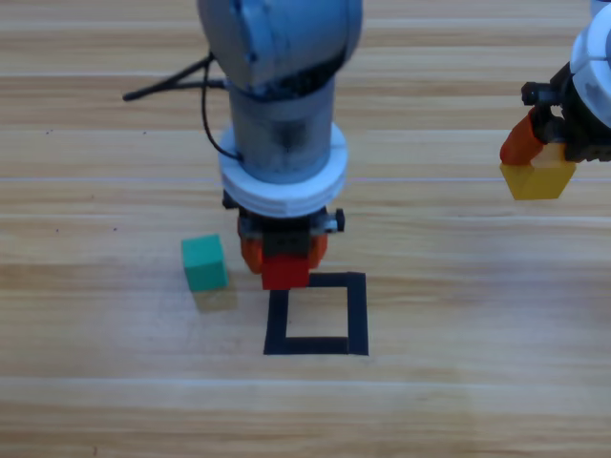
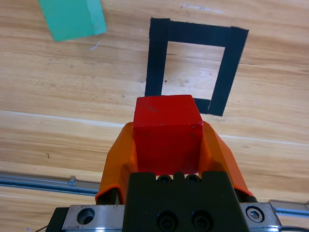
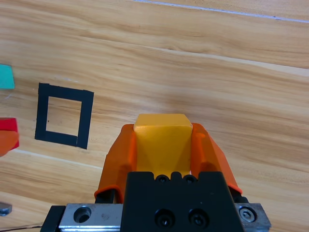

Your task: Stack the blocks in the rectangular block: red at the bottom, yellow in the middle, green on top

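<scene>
The left gripper [image 1: 284,256] clamps the red cube [image 1: 285,272] just above the black tape square's [image 1: 357,315] upper-left corner — the green cube [image 1: 204,262] sits nearby on the wooden table [image 1: 458,401]. The right gripper [image 1: 544,153] grips the yellow cube [image 1: 539,178] — well apart, at the right edge.

Right claw [image 3: 164,145] clamped on the yellow cube [image 3: 162,143] above the wooden counter [image 3: 217,87]

The two orange jaws press the cube's left and right faces. Well off to the left lies the black tape square [image 3: 64,116], bare wood inside it. At the left edge show a sliver of the green cube [image 3: 6,76] and, lower, a corner of the red cube [image 3: 7,125].
</scene>
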`<action>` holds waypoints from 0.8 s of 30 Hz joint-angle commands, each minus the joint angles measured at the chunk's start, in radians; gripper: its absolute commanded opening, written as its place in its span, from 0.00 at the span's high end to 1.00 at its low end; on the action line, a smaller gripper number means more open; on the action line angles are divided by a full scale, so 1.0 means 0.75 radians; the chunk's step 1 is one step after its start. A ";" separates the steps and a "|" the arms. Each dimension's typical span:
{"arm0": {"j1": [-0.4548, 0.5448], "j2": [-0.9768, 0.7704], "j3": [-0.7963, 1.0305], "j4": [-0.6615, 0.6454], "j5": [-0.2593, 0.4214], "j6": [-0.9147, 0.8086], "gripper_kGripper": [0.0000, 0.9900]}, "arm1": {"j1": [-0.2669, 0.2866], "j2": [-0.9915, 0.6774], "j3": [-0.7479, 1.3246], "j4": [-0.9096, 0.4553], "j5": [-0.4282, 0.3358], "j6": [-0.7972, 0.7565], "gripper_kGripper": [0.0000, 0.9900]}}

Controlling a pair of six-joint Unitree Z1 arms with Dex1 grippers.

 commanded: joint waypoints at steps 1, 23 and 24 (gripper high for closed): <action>-0.033 0.110 -0.016 0.001 -0.063 -0.014 1.00 | 0.036 0.071 0.029 0.023 -0.008 -0.013 0.93; 0.004 0.204 -0.084 -0.087 -0.145 0.211 1.00 | 0.036 0.081 0.027 0.023 -0.020 -0.015 0.93; 0.006 0.204 -0.071 -0.098 -0.145 0.215 1.00 | 0.036 0.081 0.027 0.023 -0.020 -0.015 0.93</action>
